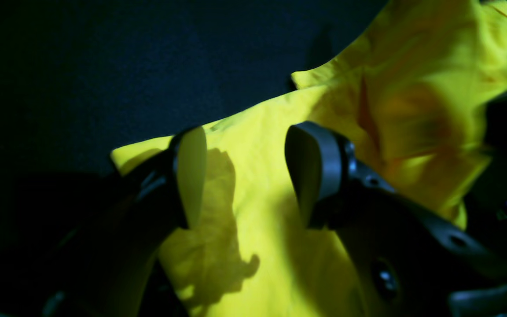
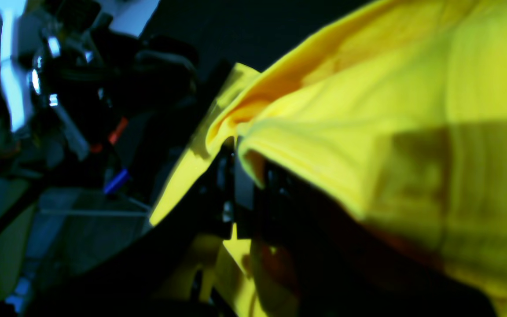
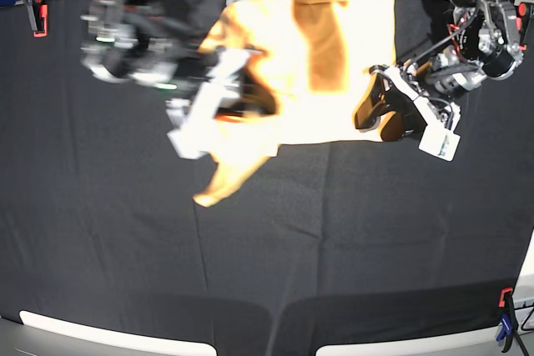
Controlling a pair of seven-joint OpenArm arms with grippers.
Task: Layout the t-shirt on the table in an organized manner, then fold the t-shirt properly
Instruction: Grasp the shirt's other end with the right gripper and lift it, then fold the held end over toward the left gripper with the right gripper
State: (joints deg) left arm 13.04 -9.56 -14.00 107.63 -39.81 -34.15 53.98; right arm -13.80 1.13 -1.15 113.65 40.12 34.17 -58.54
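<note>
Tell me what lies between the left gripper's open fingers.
In the left wrist view, only the t-shirt shows in the gap of the left gripper; the fabric lies beneath, ungripped.

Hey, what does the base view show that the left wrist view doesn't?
Only the base view shows the whole table with its edge clamps, and the whole right gripper shut on the t-shirt, lifting one side so a corner hangs down. Only the left wrist view shows the left gripper close up, open, its fingers hovering over the cloth with shirt visible between them, gripping nothing. Both show the shirt on the black table with the left gripper at its edge.
</note>
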